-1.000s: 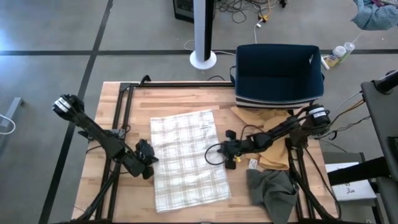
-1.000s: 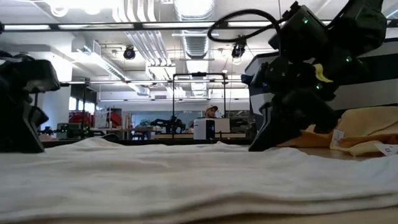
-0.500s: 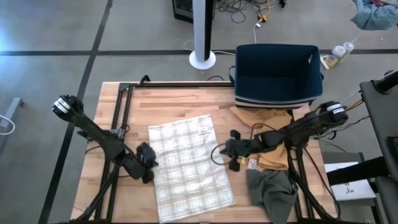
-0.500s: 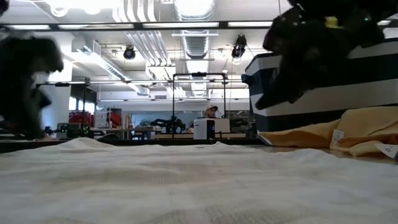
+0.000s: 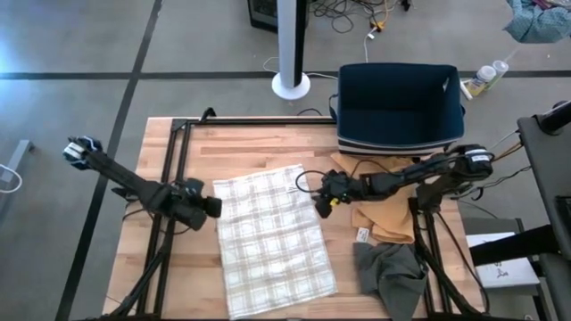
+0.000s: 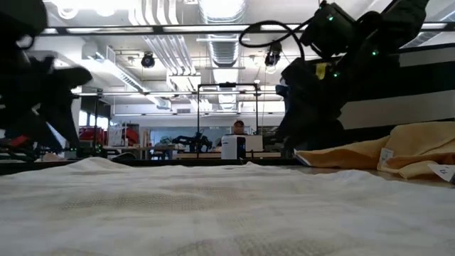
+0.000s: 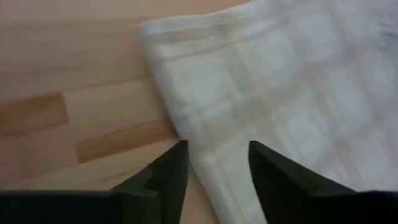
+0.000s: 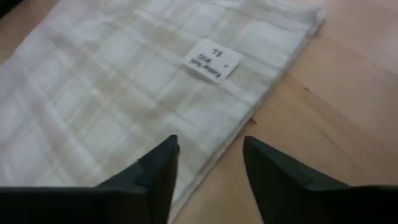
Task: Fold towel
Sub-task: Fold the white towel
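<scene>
Towel (image 5: 274, 237) flat on surface (image 5: 259, 147), folded once already, left claw (image 7: 214, 180) and right claw (image 8: 208, 168) both partly open, empty, at opposite edges.

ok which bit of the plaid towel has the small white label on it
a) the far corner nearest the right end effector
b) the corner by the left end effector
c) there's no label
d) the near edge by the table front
a: the white label lies on the plaid towel by its far right corner, just ahead of the right end effector, whose fingers stand open.
</scene>
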`<action>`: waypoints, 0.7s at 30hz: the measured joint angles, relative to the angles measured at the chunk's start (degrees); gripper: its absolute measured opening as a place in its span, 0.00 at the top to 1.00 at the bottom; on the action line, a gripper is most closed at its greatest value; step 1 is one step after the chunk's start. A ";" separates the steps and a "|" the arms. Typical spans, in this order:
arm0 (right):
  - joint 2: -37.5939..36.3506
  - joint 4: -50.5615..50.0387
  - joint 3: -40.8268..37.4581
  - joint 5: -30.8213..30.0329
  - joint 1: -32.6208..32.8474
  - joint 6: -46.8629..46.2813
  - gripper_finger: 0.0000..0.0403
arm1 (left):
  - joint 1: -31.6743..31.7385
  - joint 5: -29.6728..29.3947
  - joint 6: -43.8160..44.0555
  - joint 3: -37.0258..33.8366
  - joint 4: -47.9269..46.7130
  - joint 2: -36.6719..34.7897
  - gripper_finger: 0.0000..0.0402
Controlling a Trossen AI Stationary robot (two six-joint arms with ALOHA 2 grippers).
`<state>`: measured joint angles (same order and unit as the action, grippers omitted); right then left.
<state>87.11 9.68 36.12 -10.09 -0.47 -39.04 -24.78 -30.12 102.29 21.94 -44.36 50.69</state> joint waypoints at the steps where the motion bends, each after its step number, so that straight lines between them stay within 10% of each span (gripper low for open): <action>1: 0.40 0.07 0.45 -0.02 -0.02 0.05 0.50 | 1.61 0.55 0.26 -1.10 -0.70 -0.09 0.55; 9: 1.31 0.09 2.90 -0.14 0.02 2.61 0.35 | 11.92 -0.55 -4.06 -5.47 2.25 -1.63 0.44; 21: 7.17 0.66 4.63 -0.07 -2.87 2.64 0.34 | 27.13 4.81 -22.33 -9.34 15.37 -3.43 0.54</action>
<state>94.29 10.35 40.75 -10.16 -3.34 -36.40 2.35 -25.32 79.96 12.60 -28.98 47.27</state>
